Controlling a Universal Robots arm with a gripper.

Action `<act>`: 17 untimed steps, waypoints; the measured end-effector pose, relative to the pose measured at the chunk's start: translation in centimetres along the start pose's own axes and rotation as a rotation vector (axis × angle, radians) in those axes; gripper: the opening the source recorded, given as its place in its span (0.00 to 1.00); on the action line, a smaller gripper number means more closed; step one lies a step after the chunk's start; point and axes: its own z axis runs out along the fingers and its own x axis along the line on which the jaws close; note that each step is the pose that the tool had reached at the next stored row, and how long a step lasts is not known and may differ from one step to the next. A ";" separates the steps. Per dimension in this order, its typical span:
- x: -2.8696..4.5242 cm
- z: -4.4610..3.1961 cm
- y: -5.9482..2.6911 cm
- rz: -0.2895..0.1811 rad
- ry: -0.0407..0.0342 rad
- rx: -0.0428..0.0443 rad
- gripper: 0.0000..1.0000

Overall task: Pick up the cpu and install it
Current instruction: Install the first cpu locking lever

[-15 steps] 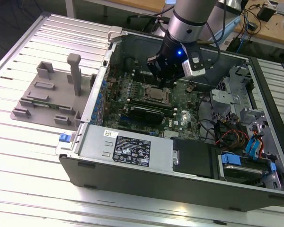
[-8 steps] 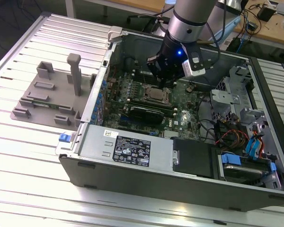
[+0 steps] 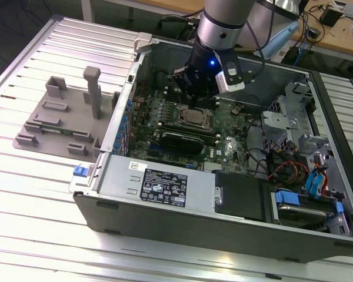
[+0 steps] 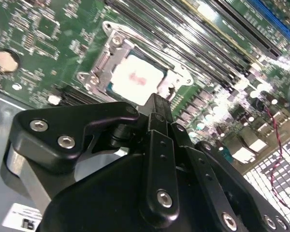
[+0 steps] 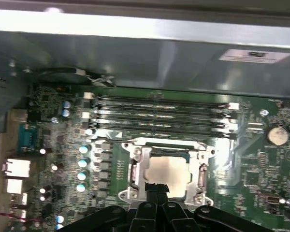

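Observation:
The cpu, a shiny silver square, lies flat inside the metal-framed socket on the green motherboard. In the second wrist view the cpu shows pale with a reddish glare, framed by the socket. My gripper hangs just above the cpu's edge, its two black fingertips pressed together with nothing between them; it also shows as gripper. From outside, the gripper hovers over the cpu in the middle of the open computer case.
Memory slots run beside the socket. A coin battery sits on the board. Cables and drive bays fill the case at the exterior view's right. A grey fixture tray with an upright post lies on the table outside the case.

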 end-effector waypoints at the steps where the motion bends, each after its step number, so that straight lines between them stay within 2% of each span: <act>1: 0.35 0.01 0.04 0.000 -0.0001 0.0000 0.11; 5: 1.62 0.05 0.17 0.000 -0.0006 0.0000 0.11; 11: 2.90 0.09 0.29 0.000 -0.0007 0.0001 0.11; 13: 3.64 0.11 0.36 0.001 -0.0009 0.0001 0.11; 15: 3.73 0.12 0.38 0.001 -0.0011 0.0000 0.11; 17: 3.76 -0.38 0.38 0.001 -0.0010 0.0012 0.11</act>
